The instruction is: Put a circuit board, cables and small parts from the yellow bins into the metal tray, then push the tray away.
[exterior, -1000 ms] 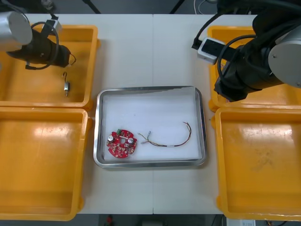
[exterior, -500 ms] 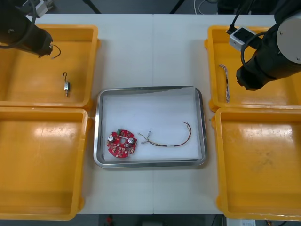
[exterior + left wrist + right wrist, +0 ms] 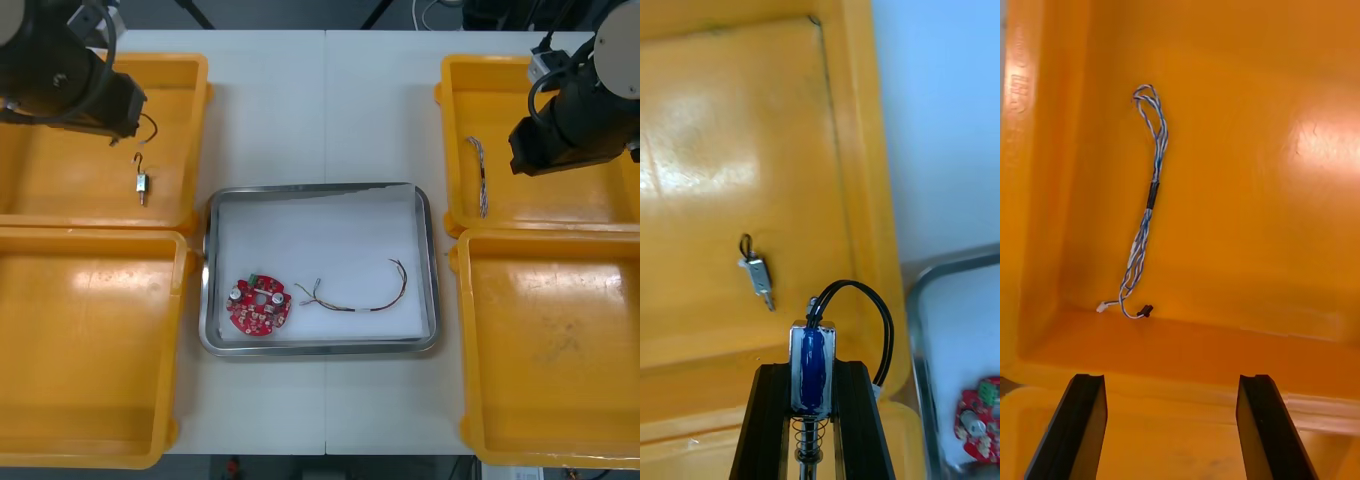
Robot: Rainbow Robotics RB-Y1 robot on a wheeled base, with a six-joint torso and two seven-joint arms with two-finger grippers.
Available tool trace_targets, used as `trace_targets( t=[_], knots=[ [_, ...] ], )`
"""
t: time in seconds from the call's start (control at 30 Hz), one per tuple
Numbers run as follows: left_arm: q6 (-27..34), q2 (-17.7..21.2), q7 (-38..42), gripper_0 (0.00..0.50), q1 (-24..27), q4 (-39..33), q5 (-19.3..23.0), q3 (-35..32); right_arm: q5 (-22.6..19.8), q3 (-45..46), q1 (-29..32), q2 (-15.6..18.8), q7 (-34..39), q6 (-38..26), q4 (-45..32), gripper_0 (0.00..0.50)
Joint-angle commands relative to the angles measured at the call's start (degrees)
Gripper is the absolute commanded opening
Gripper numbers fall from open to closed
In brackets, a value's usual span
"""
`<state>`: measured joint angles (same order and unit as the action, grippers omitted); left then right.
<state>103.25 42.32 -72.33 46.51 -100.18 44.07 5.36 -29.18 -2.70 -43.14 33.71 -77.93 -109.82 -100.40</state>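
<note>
As left gripper [image 3: 812, 373] clamps, boxy metal part [image 3: 812, 351]

The metal tray's [image 3: 207, 280] far half is left bare; the near half is taken by a circuit board [image 3: 258, 306] and a cable [image 3: 370, 308].

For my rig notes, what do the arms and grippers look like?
The left arm and right arm are bulky, rounded and black; the right carries black cables and a pale grey upper link. The left gripper and right gripper have flat black fingers.
</note>
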Motion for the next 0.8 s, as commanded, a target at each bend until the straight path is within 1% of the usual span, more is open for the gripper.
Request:
trace_targets(
  t=[0.03,0.17,0.27,0.4,0.57,0.7,0.77,0.8],
  knots=[
    [1.8,1.0,8.0,0.0,-0.3,-6.2,2.3,4.4,0.1,2.1,-3.4,-1.6,4.2,-0.2,2.1,0.5],
    [3.2,-0.8,13.3,0.0,-0.3,-8.8,2.4,7.9,1.1,2.2,-3.4,-2.2,5.5,-0.2,4.4,0.5],
    [3.3,-2.4,16.6,0.0,-0.3,-9.2,2.4,10.6,2.3,2.4,-3.4,-2.9,5.6,-0.2,5.9,0.5],
    [2.6,-4.5,20.0,0.0,-0.3,-9.0,0.4,14.8,3.8,2.7,-3.5,-3.7,5.8,-0.2,7.2,0.5],
    [-1.2,-6.6,23.3,0.0,-0.3,-7.6,-2.9,21.9,4.3,2.9,-3.8,-4.1,6.3,2.9,9.2,0.5],
    [-5.0,-7.7,23.6,0.0,-0.4,-4.1,-3.6,25.3,4.0,3.0,-4.1,-4.4,6.7,5.7,10.5,0.5],
    [-8.4,-8.0,23.8,0.0,-0.3,-1.5,-3.8,27.6,3.8,3.1,-4.1,-4.6,7.0,8.0,11.2,0.5],
    [-9.0,-8.1,23.9,0.0,-0.4,-1.0,-4.0,28.1,3.7,3.1,-4.1,-4.7,7.1,8.5,11.5,0.5]
  ],
)
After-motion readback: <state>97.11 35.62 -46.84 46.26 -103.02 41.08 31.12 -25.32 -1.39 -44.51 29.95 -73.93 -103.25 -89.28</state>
